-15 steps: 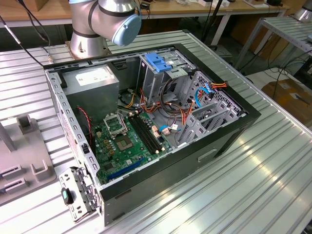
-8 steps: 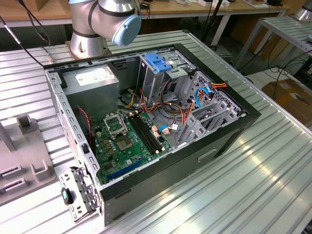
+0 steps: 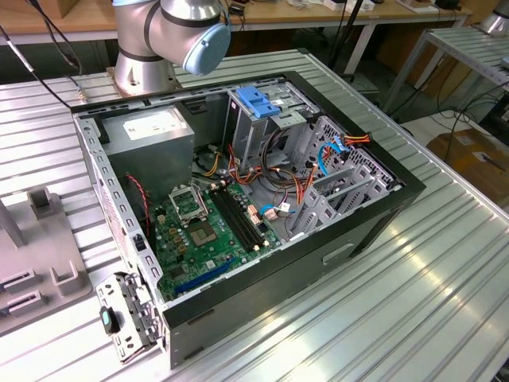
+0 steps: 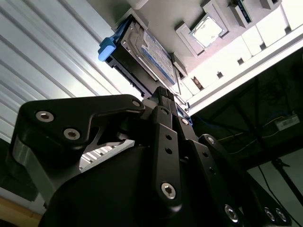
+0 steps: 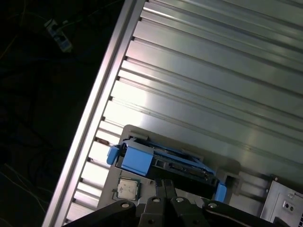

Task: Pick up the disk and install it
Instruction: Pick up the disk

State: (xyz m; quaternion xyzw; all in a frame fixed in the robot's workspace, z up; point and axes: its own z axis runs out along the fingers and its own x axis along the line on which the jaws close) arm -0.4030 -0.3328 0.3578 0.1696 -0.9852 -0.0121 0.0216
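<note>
Disk (image 4: 152, 53) (image 5: 176, 163) is seen in both wrist views, seated in a grey holder (image 5: 129, 130) near the edge of the ribbed aluminium table (image 5: 213, 71), beside a processor chip (image 5: 127, 189). Just by the disk the gripper (image 4: 164, 92) (image 5: 165, 182) is poised, fingers drawn together, nothing clasped. In the exterior view an open computer case (image 3: 366, 231) is shown, power-supply box (image 3: 151, 135) at its left.

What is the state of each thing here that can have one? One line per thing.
Disk: standing on edge in a grey holder on the table, not installed.
Gripper: shut, pointed at the disk.
Case: lying on its side, open.
Chip: lying flat in the holder, beside the disk.
</note>
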